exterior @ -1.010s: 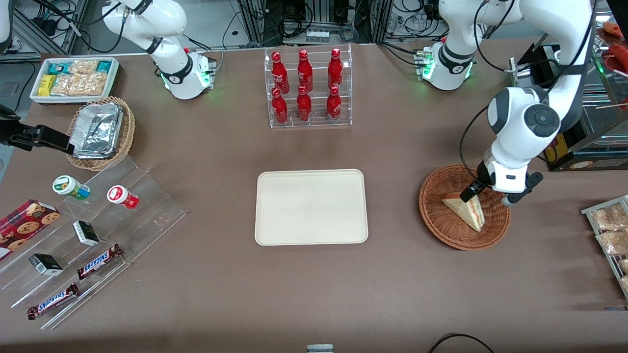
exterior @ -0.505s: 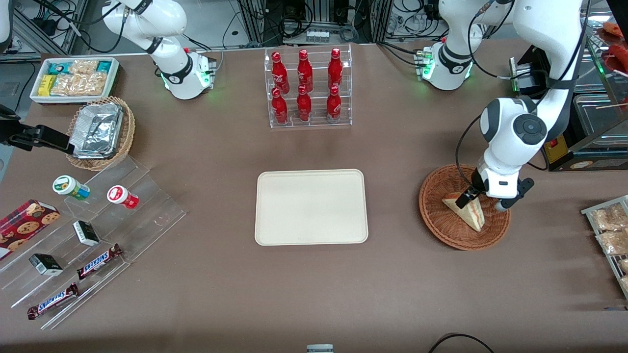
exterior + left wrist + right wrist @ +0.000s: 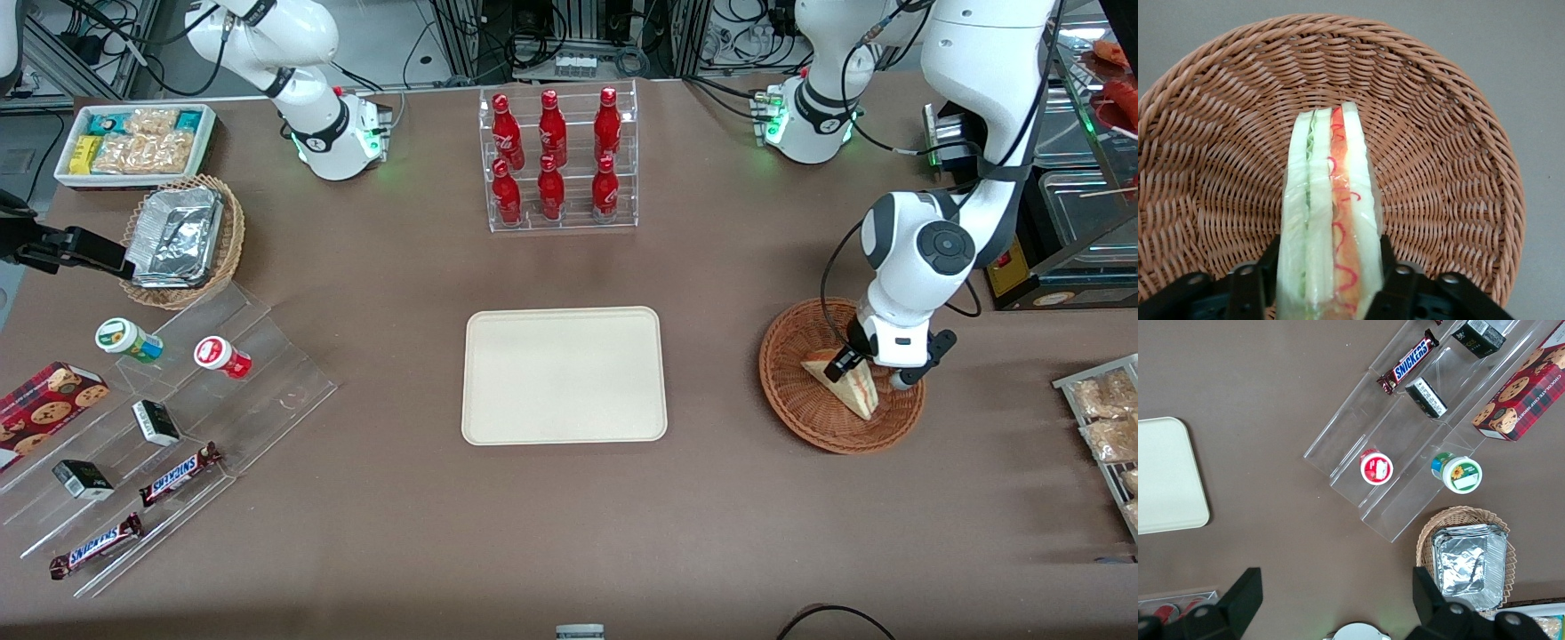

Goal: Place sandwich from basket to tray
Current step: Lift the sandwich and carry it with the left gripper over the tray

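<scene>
The sandwich (image 3: 851,389), a clear-wrapped white wedge with green and red-orange layers, stands on edge in the round reddish-brown basket (image 3: 800,418) toward the working arm's end of the table. My left gripper (image 3: 856,372) is down inside the basket at the sandwich's thick end. In the left wrist view the sandwich (image 3: 1331,200) fills the gap between the black fingers (image 3: 1273,263), which press on both bread faces, so the gripper (image 3: 1330,260) is shut on it over the wicker basket (image 3: 1445,167). The cream tray (image 3: 564,375) lies bare at the table's middle, beside the basket.
A clear rack of red bottles (image 3: 557,160) stands farther from the front camera than the tray. A tan basket with foil containers (image 3: 182,240), a white snack bin (image 3: 133,142) and a clear stepped stand (image 3: 160,418) sit toward the parked arm's end. A wire rack of packets (image 3: 1107,427) lies near the basket.
The left arm has come down and drawn in over the basket, bringing the gripper lower onto the sandwich's thick end. The sandwich and basket have stayed in place.
</scene>
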